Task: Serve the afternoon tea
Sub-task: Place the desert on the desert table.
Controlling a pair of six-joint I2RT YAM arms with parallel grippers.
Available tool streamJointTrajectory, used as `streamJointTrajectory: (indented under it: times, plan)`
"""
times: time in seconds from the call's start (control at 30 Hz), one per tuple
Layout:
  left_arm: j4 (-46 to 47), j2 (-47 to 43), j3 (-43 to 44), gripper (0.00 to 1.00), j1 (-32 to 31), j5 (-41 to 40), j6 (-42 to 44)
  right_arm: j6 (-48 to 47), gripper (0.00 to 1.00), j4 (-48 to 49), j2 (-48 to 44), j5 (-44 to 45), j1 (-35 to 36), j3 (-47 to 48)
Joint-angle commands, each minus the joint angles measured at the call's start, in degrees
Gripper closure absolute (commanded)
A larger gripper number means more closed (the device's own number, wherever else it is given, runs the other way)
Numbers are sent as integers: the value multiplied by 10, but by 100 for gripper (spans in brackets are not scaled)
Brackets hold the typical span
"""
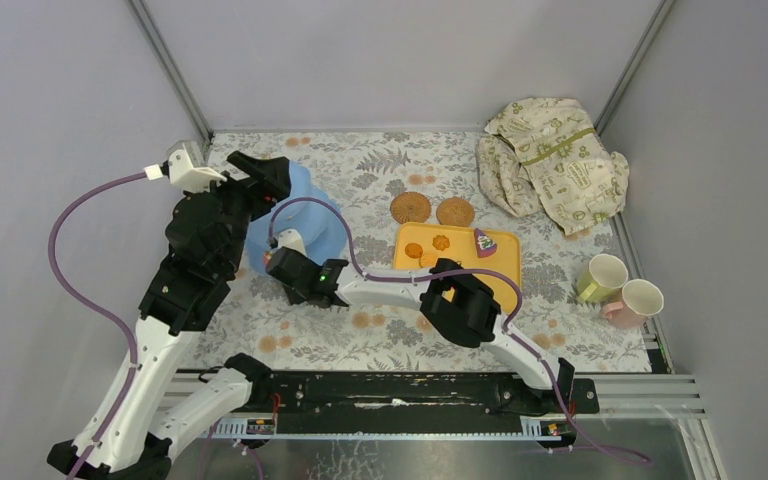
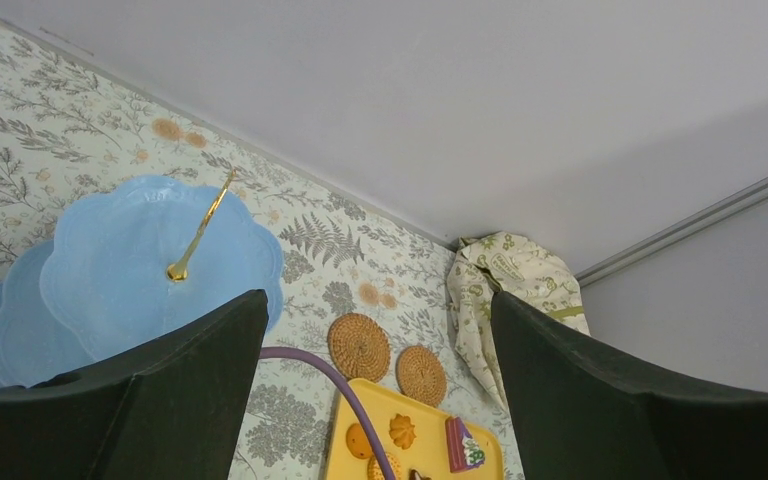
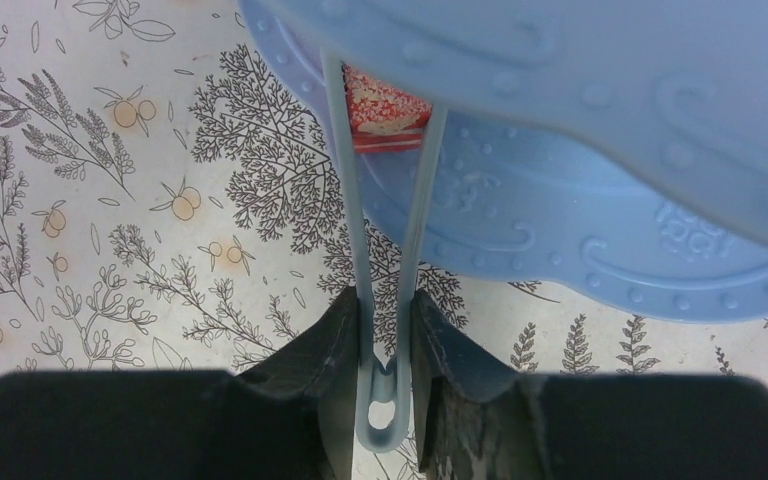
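Observation:
The light-blue tiered stand (image 1: 315,222) stands at the table's left. My right gripper (image 3: 385,300) is shut on grey-blue tongs (image 3: 360,240). The tongs' tips reach under an upper tier of the stand (image 3: 580,200) and pinch a red pastry (image 3: 385,110) above a lower tier. My left gripper (image 2: 375,300) hangs open and empty above the stand (image 2: 130,270), near its gold handle. Two woven coasters (image 1: 410,207) (image 1: 455,211) lie behind the yellow tray (image 1: 505,275), which holds biscuits (image 1: 414,250) and a purple cake slice (image 1: 483,242). Two pale cups (image 1: 602,277) (image 1: 638,302) stand at the right edge.
A crumpled cream cloth with green print (image 1: 552,165) lies at the back right corner. The right arm's purple cable (image 1: 305,203) arcs over the stand. Grey walls close the table on three sides.

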Motion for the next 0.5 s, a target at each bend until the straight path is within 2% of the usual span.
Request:
streamJointTrajectory:
  times: [0.0, 0.07, 0.13, 0.47]
  plan:
    - [41, -8, -7, 11, 6, 1, 10, -19, 67, 17, -1, 17, -3, 30]
    - [41, -8, -8, 11, 6, 0, 10, -19, 57, 16, -1, 14, -3, 31]
    - [40, -9, -8, 11, 6, 0, 10, -19, 52, 15, 1, 11, -3, 30]
    - [42, -5, -8, 11, 6, 2, 6, -17, 49, 32, -19, 13, -3, 4]
